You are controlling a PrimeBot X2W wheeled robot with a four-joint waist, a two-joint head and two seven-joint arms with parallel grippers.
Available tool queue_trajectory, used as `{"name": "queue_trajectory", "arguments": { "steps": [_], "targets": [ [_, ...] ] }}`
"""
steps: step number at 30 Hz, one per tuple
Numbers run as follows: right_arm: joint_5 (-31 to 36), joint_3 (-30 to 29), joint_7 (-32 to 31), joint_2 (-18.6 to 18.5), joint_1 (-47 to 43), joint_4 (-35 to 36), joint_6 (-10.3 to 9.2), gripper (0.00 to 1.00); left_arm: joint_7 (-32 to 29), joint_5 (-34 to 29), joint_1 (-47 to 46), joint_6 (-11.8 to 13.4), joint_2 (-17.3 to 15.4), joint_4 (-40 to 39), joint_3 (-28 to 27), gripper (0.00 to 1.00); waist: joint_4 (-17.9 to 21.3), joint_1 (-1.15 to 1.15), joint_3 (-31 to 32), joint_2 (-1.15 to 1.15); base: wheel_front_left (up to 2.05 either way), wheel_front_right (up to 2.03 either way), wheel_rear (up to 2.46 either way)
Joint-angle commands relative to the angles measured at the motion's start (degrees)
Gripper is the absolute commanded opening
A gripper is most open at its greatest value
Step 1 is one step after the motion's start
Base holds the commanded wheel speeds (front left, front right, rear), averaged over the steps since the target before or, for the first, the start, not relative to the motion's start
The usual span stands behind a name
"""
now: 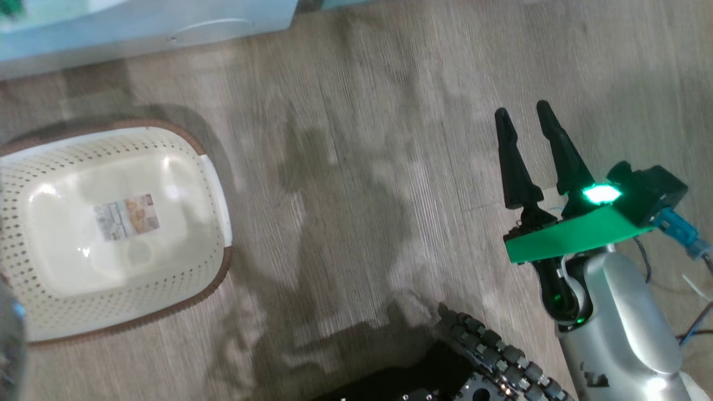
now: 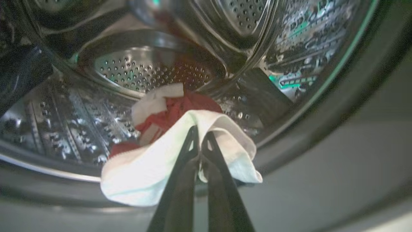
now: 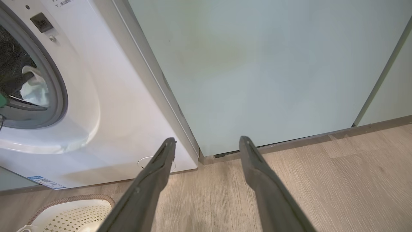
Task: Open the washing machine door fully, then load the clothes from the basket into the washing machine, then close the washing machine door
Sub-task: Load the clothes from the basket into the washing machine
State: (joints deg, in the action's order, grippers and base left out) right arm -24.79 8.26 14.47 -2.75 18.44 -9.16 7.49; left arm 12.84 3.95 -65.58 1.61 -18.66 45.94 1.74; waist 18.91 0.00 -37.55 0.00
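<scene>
The clothes (image 2: 154, 167) are sitting in the washing machine (image 3: 106, 112) mouth, a white fold drooping over the lip. The left gripper (image 2: 200, 133) is pinching that fold, jaws closed. The basket (image 1: 189, 278) is lying empty on the floor (image 1: 362, 167). The right gripper (image 1: 522, 114) is hanging wide open, holding nothing. Tucking in and closing the door are looking like what's left.

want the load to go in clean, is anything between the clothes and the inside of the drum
Nothing visible blocks the way. The left gripper is shut on the clothes at the mouth of the steel drum, which lies open behind them. One white fold hangs out over the lower rim.
</scene>
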Motion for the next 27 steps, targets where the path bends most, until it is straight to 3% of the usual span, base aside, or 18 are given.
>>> {"name": "queue_trajectory", "arguments": {
  "steps": [1,6,13,24,27],
  "targets": [
    [-0.4,1.2,0.5,-0.1,-0.1,1.9,0.00,1.00,-0.3,-0.4,-3.2,-0.2,-3.4,-1.7,-0.8,0.00,0.7,0.00,-1.1,0.00,0.00,0.00,0.00],
    [-1.8,2.1,0.5,-0.1,0.7,2.1,0.00,1.00,-3.5,-3.3,-12.9,-2.8,-6.8,-0.1,2.5,0.00,2.1,0.00,-3.9,0.00,0.00,0.00,0.00],
    [-3.9,4.0,0.5,-0.1,1.7,2.1,0.00,1.00,-6.0,-6.3,-23.5,-4.4,-9.6,2.7,5.6,0.00,4.2,0.00,-6.6,0.00,0.00,0.00,0.00],
    [-5.9,6.8,0.5,-0.1,2.3,2.0,0.00,1.00,-8.0,-8.4,-33.8,-3.3,-11.9,11.7,7.9,0.00,7.1,0.00,-8.5,0.00,0.00,0.00,0.00],
    [-6.3,7.2,0.5,-0.1,2.5,1.9,0.00,1.00,-8.5,-6.3,-35.4,-2.3,-11.4,14.7,6.1,0.00,7.7,0.00,-8.9,0.00,0.00,0.00,0.00]
  ]
}}
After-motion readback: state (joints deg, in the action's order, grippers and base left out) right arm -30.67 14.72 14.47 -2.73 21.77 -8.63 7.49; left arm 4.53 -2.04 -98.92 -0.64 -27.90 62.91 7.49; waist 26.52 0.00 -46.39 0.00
